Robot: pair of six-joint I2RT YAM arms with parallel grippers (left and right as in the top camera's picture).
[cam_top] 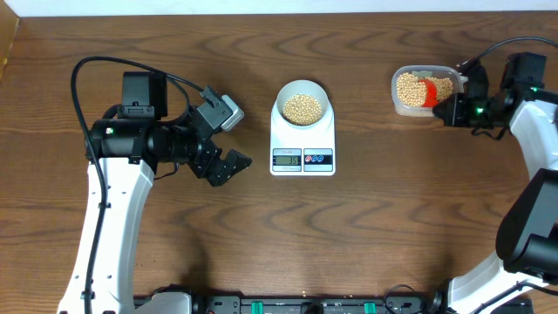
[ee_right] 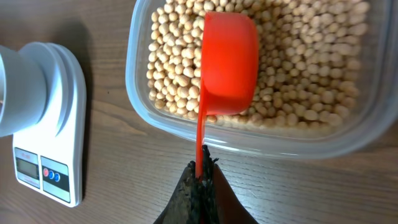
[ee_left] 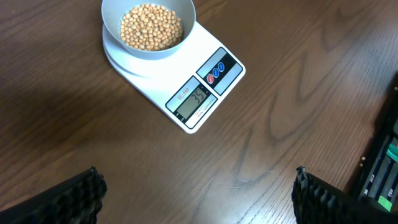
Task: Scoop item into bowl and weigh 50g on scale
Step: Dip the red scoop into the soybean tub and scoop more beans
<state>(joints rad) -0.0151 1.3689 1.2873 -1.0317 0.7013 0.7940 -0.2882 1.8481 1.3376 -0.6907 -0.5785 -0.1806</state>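
- Beans (ee_left: 151,26) sit in the bowl (ee_left: 111,18) atop the scale (ee_left: 155,78).
- Right of the scale, the right gripper (ee_right: 200,180) pinches a red scoop (ee_right: 227,65) over a bean-filled tub (ee_right: 138,74).
- Left of it, the left gripper (ee_left: 199,202) gapes wide.

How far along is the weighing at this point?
Done: beans already sit in the bowl on the scale, whose display seems to read 35. In hand: the right gripper holds the orange scoop by its handle, in the tub. Remaining: add more until it shows 50.
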